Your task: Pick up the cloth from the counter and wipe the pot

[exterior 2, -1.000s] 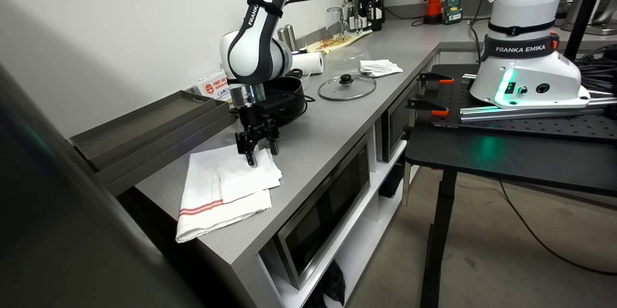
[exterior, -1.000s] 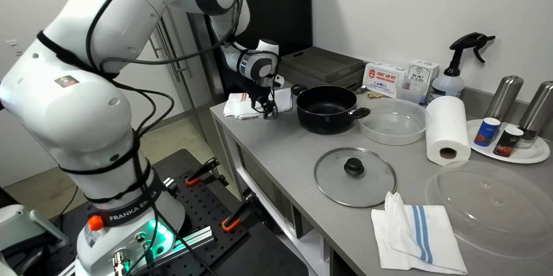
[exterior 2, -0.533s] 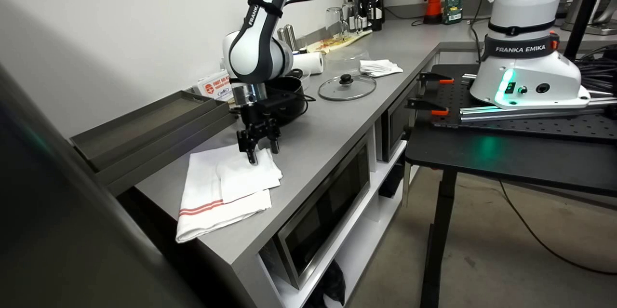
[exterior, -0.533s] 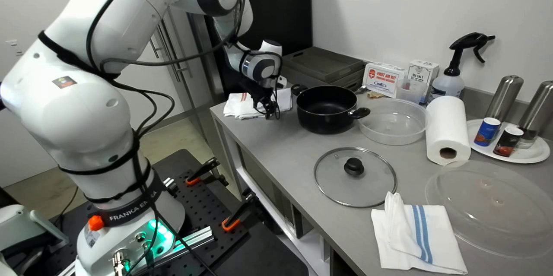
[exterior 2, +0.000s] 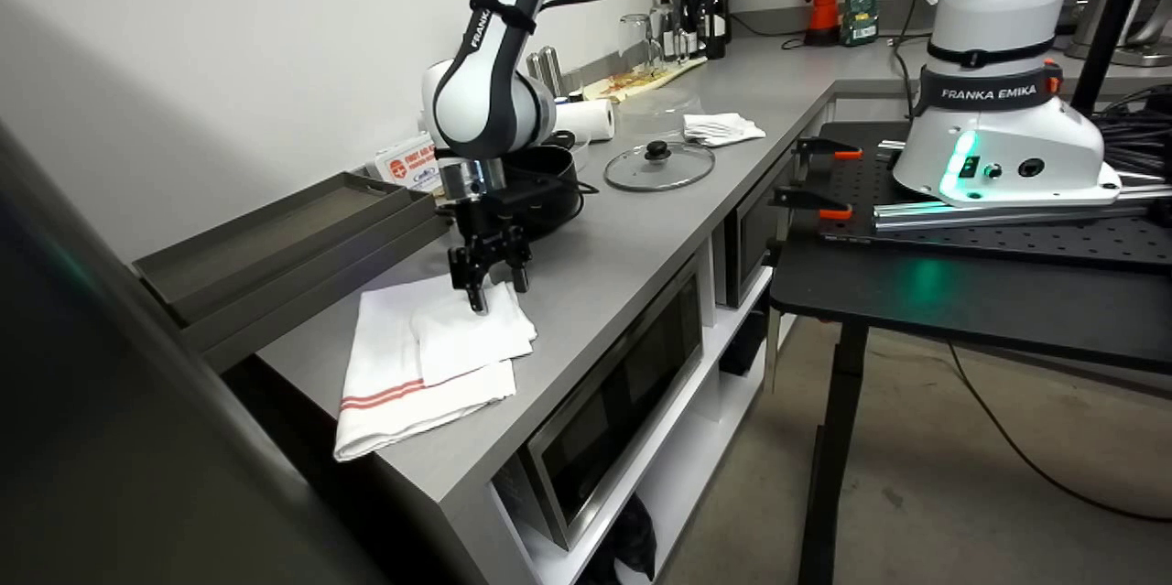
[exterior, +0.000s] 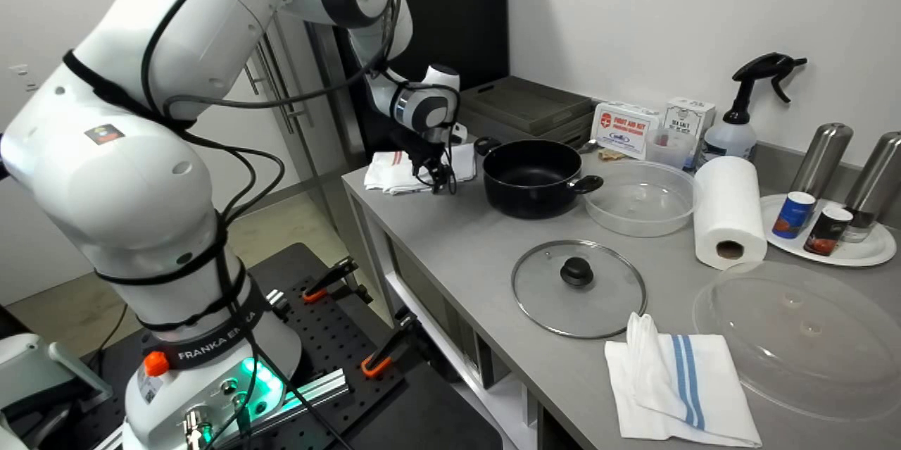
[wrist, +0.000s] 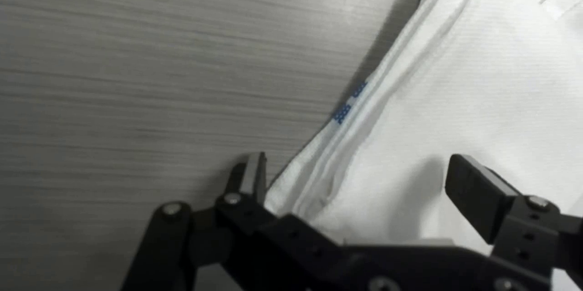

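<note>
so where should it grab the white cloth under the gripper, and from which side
I'd pinch the cloth by its layered folded edge, from above. It lies flat, but in the wrist view the stacked folds there should offer something to squeeze, and the open gripper straddles that edge, one finger on the counter side, the other over the cloth.

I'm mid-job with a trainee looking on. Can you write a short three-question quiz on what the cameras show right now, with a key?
1. Fill in: The towel beside the black-knobbed lid carries ____ stripes.

2. True or false: The black pot stands uncovered.

3. Multiple choice: How does the gripper stand?
A) Shut on the black pot
B) Open, jaws parted across an edge of the white cloth
C) Shut on the black-knobbed lid

Key: 1. blue; 2. true; 3. B
</note>
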